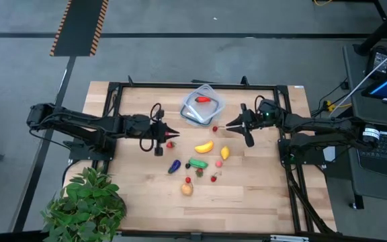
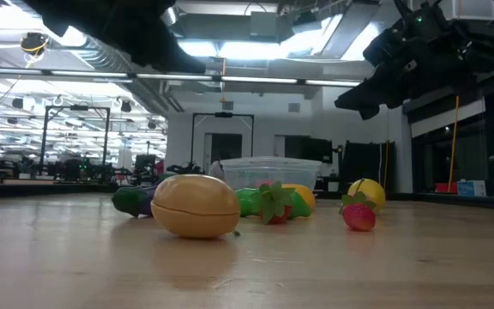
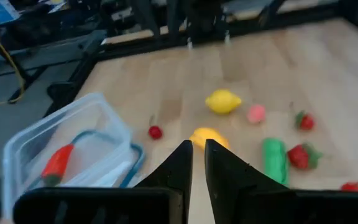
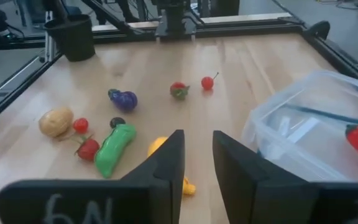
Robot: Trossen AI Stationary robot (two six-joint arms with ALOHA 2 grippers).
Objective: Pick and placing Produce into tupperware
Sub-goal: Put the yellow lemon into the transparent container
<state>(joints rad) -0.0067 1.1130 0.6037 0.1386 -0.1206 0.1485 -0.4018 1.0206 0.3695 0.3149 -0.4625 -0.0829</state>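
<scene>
Tupperware between end effectors (apart).

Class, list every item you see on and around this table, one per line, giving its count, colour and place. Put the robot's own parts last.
tupperware: one, clear bluish, far middle of the table
red pepper: one, red, inside the tupperware
banana: one, yellow, table centre
lemon: one, yellow, right of the banana
cucumber: one, green, near side of the banana
eggplant: one, purple, left of the cucumber
potato: one, tan, nearest the front edge
small red berries: several, red, scattered around the other produce
potted plant: one, green, front left corner
left gripper: one, dark, fingers nearly together, left of the produce, holding nothing visible
right gripper: one, dark, slightly open, empty, right of the tupperware
</scene>
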